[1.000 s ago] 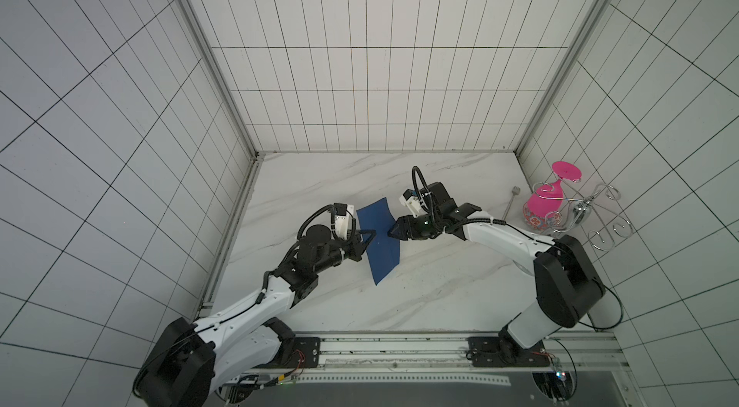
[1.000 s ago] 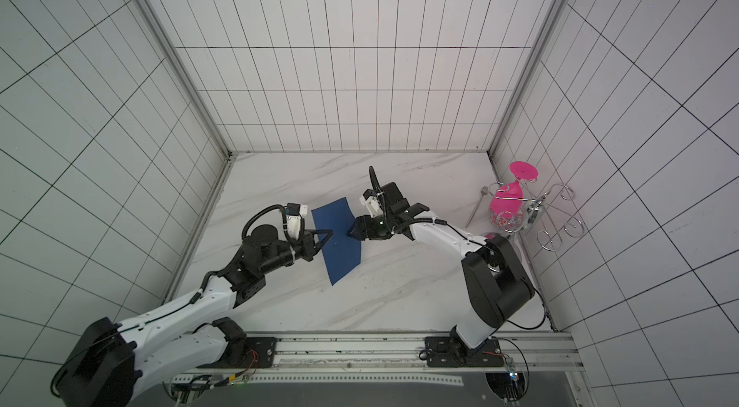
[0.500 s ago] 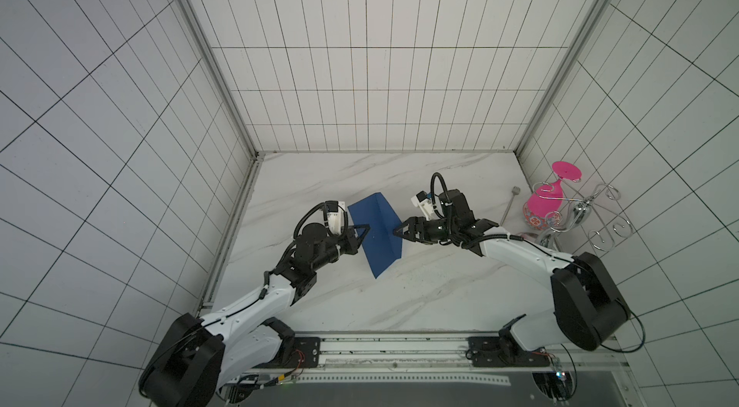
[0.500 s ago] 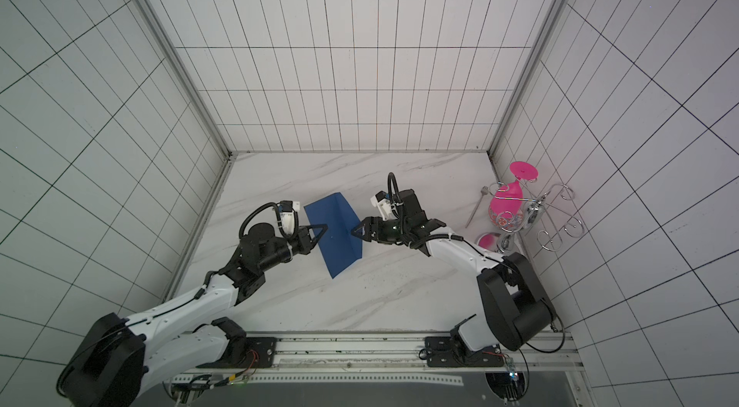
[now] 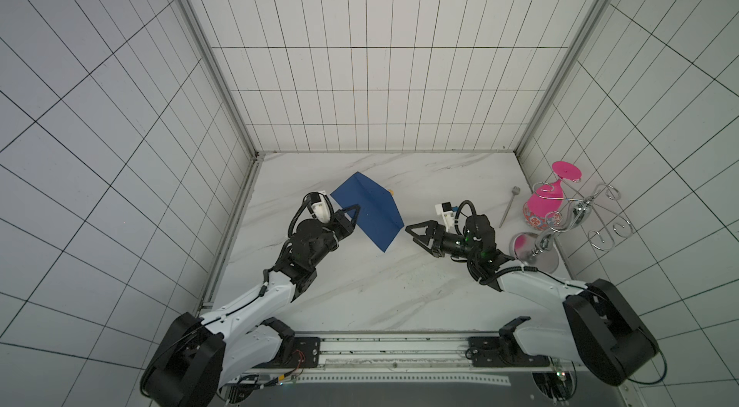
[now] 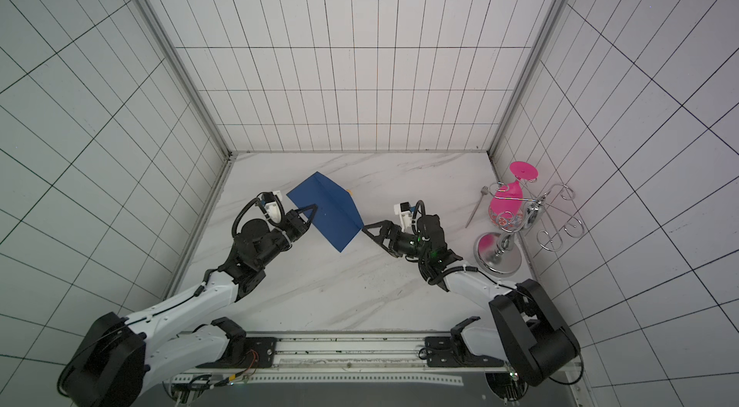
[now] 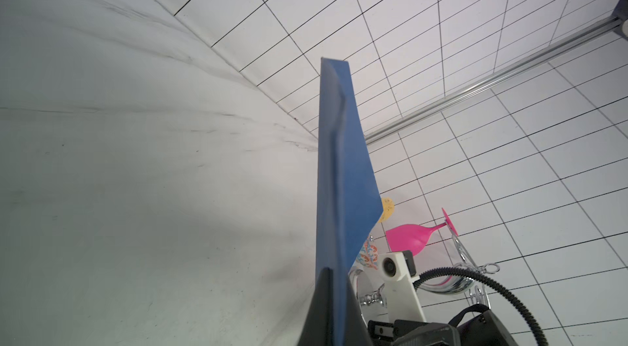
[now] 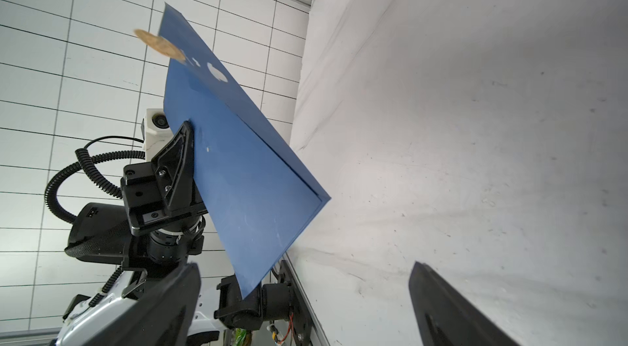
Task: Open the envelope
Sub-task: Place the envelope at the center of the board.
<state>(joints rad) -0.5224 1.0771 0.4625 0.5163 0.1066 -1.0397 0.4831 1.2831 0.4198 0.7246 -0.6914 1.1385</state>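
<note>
The dark blue envelope (image 5: 368, 211) (image 6: 326, 211) is held tilted above the marble table. My left gripper (image 5: 356, 207) (image 6: 314, 207) is shut on its left edge. In the left wrist view the envelope (image 7: 343, 174) runs edge-on out of the shut left gripper (image 7: 334, 276). Its triangular flap stands folded out, with the gold seal (image 8: 159, 43) (image 7: 387, 209) at the tip. My right gripper (image 5: 412, 235) (image 6: 370, 235) is wide open, just right of the envelope's near corner and apart from it. In the right wrist view the envelope (image 8: 244, 164) hangs beyond the empty right gripper (image 8: 304, 264).
A chrome glass rack (image 5: 576, 213) stands at the right wall with a pink wine glass (image 5: 544, 201) hanging in it. A fork (image 5: 508, 211) lies on the table beside it. The tiled walls enclose the table on three sides.
My right gripper has let go of the flap, opened wide and drawn back to the right. The flap has swung open, and the left gripper has lifted and turned the envelope.
</note>
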